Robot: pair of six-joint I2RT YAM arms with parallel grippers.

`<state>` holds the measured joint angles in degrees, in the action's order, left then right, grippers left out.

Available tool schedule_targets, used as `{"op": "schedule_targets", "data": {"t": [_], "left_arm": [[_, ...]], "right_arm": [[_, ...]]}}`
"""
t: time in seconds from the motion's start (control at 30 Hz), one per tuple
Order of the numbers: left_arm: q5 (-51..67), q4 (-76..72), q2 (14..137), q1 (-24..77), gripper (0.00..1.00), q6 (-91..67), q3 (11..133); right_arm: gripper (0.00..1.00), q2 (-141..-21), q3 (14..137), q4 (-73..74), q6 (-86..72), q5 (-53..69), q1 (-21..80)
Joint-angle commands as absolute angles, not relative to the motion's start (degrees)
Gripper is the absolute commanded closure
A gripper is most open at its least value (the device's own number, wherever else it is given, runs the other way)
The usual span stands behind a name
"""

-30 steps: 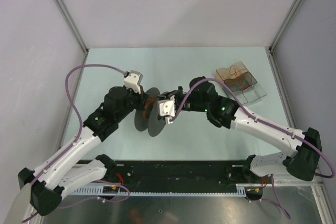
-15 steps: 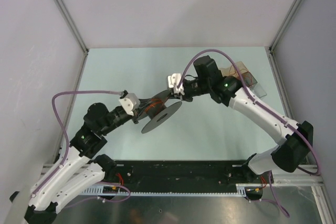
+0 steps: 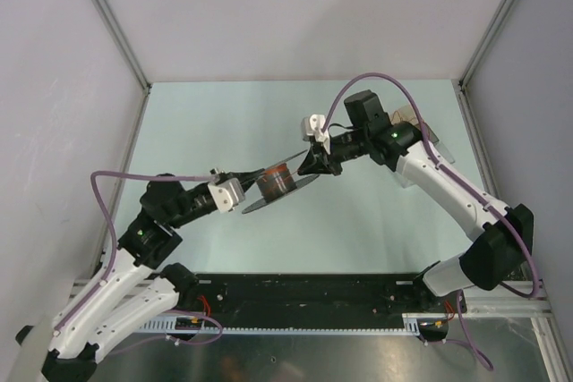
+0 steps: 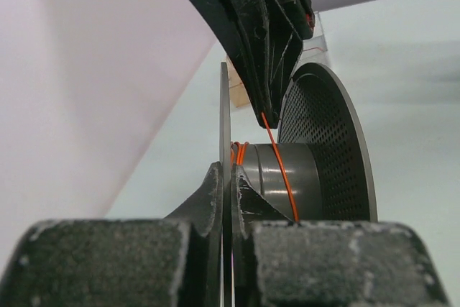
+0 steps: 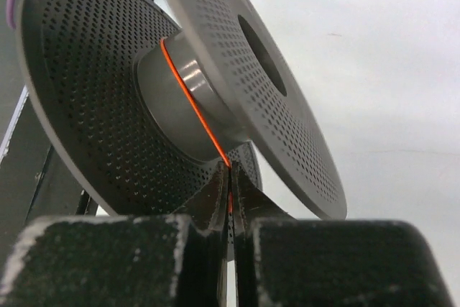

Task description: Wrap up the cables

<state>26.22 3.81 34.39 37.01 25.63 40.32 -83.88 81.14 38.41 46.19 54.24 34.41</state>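
— Wire (image 5: 188, 95): where does it sit?
— A few turns lie on the hub (image 4: 287, 177) of the spool (image 3: 276, 179), mid-table. One taut strand runs off to the right claw (image 5: 230, 195), which is pinched tight on it.
— And the left claw (image 4: 225, 195)?
— Clamped on one disc's rim, holding the spool.
— What does the next turn hinge on?
— The strand leaves toward the far right, between the two discs and across the hub's axis. I'd say the right claw must circle inside that gap.
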Motion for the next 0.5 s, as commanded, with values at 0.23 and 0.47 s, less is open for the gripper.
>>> {"op": "schedule_targets", "data": {"t": [0.23,0.47], "left_arm": [[26.66,-12.5,40.17,37.44,1.0,54.19,39.27],[29.49,-22.25,46.63,37.25,1.0,66.06,35.76]], "right_arm": [[1.0,-85.08,74.24,7.73,14.43,38.4,25.7],[1.0,-91.25,74.02,-3.11,-0.4,30.83,24.3]]}}
